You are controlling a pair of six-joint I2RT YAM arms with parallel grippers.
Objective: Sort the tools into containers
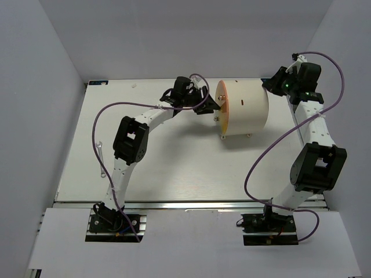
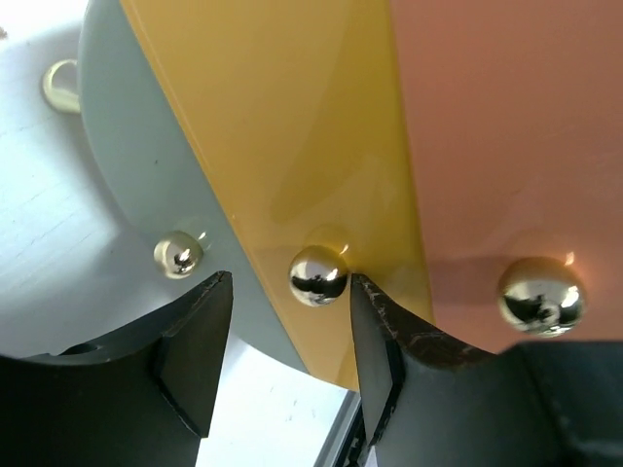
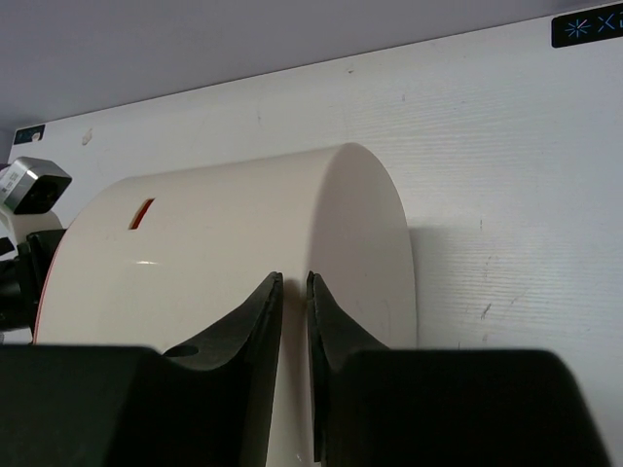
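Observation:
The white drum (image 1: 246,107) lies on its side mid-table, its orange round face (image 1: 223,104) turned left. My left gripper (image 1: 207,105) is right at that face. In the left wrist view it (image 2: 290,282) is open, its jaws either side of the brass knob (image 2: 318,275) of the yellow-orange drawer (image 2: 292,136), the right finger almost touching the knob. A pale grey-green drawer (image 2: 146,175) and a salmon-orange drawer (image 2: 506,136) flank it, each shut, with knobs. My right gripper (image 1: 273,85) (image 3: 295,279) is shut on the drum's rim at its back end. No screwdrivers show.
A small silver thing (image 1: 99,149), perhaps the wrench, lies near the table's left edge. The drum stands on small feet (image 1: 223,138). A brass ring (image 2: 60,86) shows beside the grey-green drawer. Grey walls enclose the table on three sides.

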